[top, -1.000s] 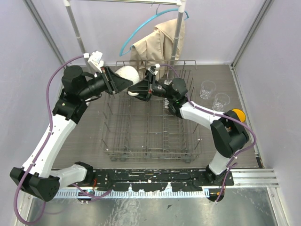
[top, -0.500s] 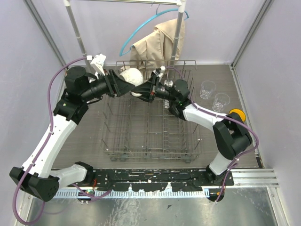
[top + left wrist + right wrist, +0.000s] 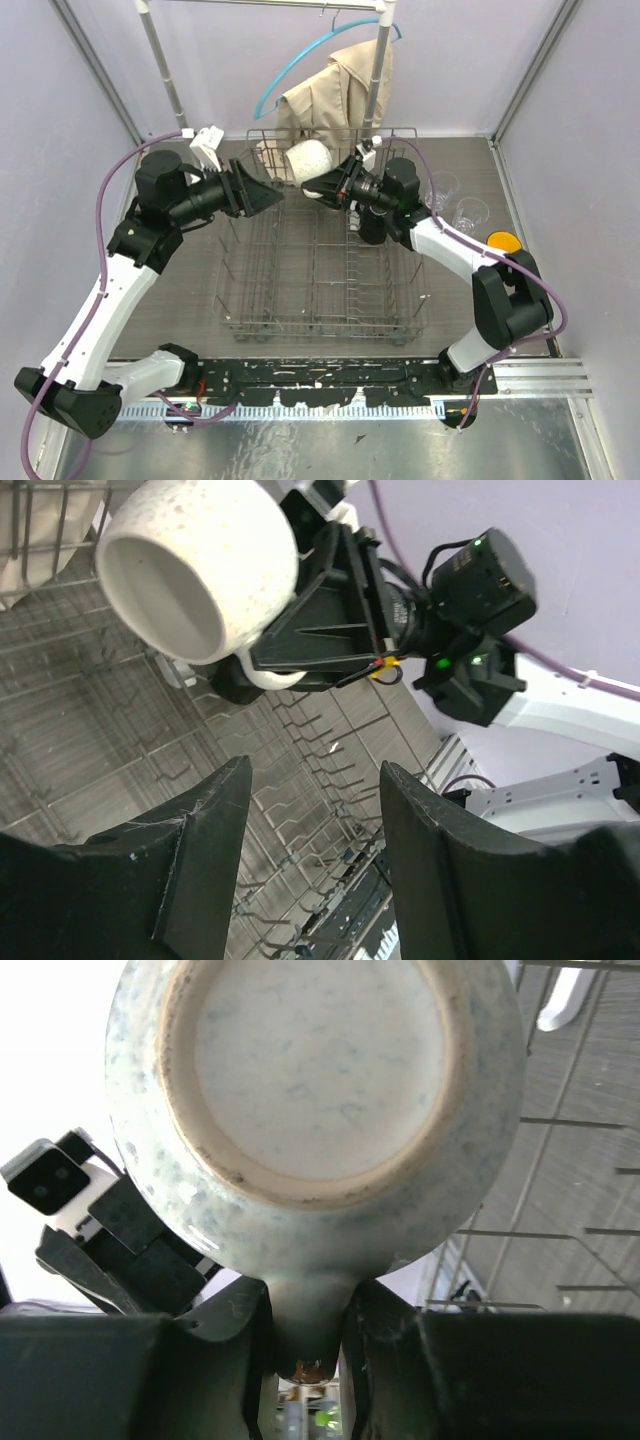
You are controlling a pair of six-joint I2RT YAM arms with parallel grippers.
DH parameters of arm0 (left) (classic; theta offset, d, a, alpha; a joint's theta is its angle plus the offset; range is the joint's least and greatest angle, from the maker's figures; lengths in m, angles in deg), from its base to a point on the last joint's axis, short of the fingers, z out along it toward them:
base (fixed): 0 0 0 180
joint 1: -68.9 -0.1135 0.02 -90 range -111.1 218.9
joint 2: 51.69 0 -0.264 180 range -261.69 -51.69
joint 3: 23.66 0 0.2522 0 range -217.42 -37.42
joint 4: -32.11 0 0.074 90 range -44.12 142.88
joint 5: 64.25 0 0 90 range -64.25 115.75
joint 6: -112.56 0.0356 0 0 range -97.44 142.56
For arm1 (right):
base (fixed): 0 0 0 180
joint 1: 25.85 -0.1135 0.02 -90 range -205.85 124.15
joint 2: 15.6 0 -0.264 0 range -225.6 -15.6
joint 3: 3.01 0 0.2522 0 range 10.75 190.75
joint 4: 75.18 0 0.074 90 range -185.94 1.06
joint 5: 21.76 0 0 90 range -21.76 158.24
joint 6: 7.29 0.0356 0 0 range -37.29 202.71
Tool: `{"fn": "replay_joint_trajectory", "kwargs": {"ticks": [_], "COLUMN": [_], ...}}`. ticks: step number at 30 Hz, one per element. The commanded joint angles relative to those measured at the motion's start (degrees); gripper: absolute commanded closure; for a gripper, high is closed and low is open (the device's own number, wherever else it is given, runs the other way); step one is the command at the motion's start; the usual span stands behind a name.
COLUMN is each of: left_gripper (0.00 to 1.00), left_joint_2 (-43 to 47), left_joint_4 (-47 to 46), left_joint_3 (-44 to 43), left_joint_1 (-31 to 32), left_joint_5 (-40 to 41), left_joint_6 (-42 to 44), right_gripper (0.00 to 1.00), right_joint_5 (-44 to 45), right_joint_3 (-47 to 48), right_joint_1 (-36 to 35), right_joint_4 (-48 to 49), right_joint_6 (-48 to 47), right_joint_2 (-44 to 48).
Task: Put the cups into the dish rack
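Observation:
The white mug [image 3: 308, 158] hangs in the air over the far part of the dish rack [image 3: 320, 300]. My right gripper [image 3: 330, 183] is shut on its handle [image 3: 308, 1325]; the right wrist view shows the mug's underside [image 3: 315, 1070]. My left gripper [image 3: 268, 192] is open and empty, just left of the mug and apart from it. In the left wrist view the mug's open mouth [image 3: 165, 595] faces me above my fingers [image 3: 205, 855]. A black mug [image 3: 370, 226] sits in the rack. Two clear tumblers [image 3: 441, 190] [image 3: 470, 214] and the yellow mug [image 3: 504, 243] stand right of the rack.
A clothes rail [image 3: 165, 70] with a beige garment [image 3: 340, 85] and a blue hanger stands behind the rack. Pale lavender walls close in on both sides. The rack's upright tines [image 3: 320, 750] lie below both grippers.
My left gripper let go of the white mug. My right gripper, holding the mug by its handle, moved it down and right.

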Motion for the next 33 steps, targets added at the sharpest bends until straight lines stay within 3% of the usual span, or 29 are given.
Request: {"fn": "replay_joint_trajectory", "kwargs": {"ticks": [1, 7, 14, 23, 33], "left_gripper": [0.39, 0.39, 0.41, 0.42, 0.4], "left_joint_2": [1.61, 1.72, 1.22, -0.53, -0.61], "left_joint_4": [1.31, 1.48, 1.23, 0.17, 1.26], "left_joint_3": [1.7, 2.31, 2.74, 2.65, 4.33], "left_joint_1": [-0.15, -0.26, -0.26, -0.27, -1.06], "left_joint_5": [1.32, 1.85, 1.85, 1.11, 4.06], "left_joint_6": [1.36, 1.52, 1.53, 1.53, 3.26], "right_gripper": [1.0, 1.0, 1.0, 1.0, 1.0], "right_joint_5": [0.06, 3.68, 12.64, 24.13, 28.91], "right_joint_3": [4.15, 5.71, 6.51, 5.26, 10.11], "right_joint_1": [-0.19, -0.04, -0.11, -1.3, -3.57], "right_joint_4": [-6.59, -21.49, -32.49, -32.73, -35.27], "right_joint_6": [-17.05, -31.14, -46.84, -57.59, -66.39], "right_joint_2": [7.63, 10.19, 13.08, 12.88, 5.59]}}
